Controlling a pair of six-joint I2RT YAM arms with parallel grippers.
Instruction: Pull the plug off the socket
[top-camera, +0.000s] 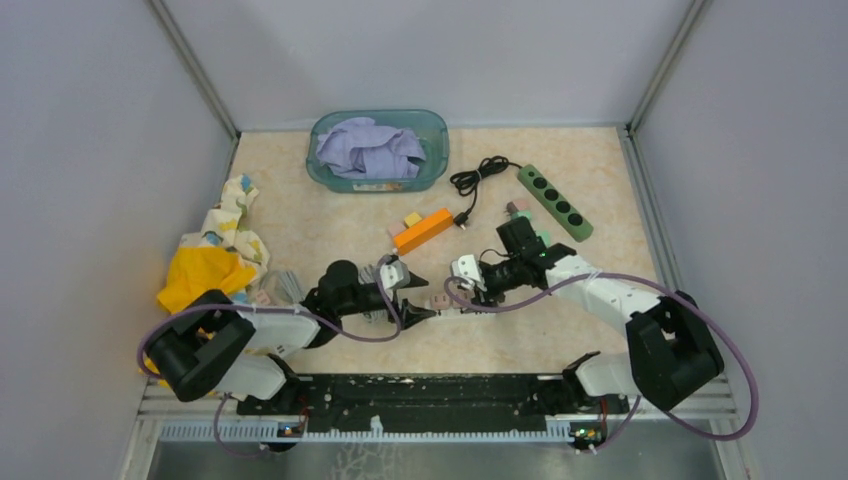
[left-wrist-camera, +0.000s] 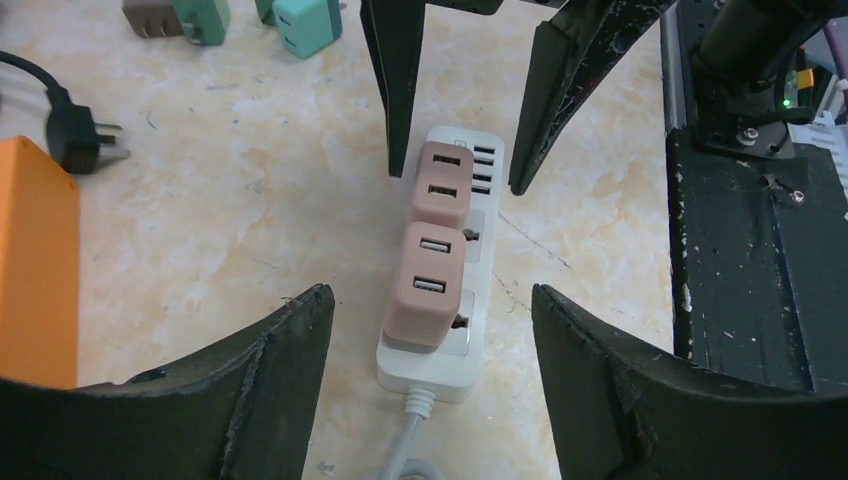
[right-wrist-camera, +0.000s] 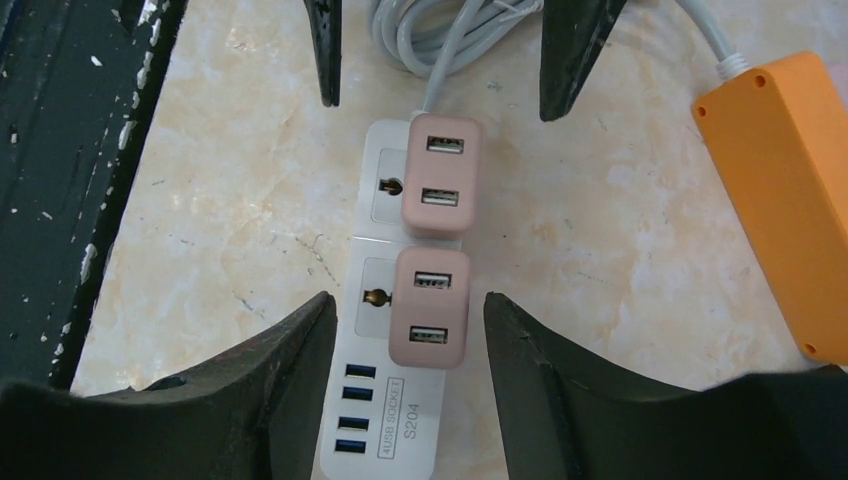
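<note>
Both pink plugs (right-wrist-camera: 432, 305) sit in the power strip (right-wrist-camera: 372, 190), with the left claw (left-wrist-camera: 430, 295) wide, the right claw (right-wrist-camera: 408, 300) narrower, neither gripping.

From above you get only a sliver of the white power strip (top-camera: 447, 304): the left gripper (left-wrist-camera: 430, 295) and right gripper (right-wrist-camera: 408, 300) cover it, its pink plugs (right-wrist-camera: 440, 175) too small to separate. Beside it, the orange box (right-wrist-camera: 780, 190) runs off the right wrist view.

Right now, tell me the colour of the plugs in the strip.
Both plugs are pink, clearest in the right wrist view.
</note>
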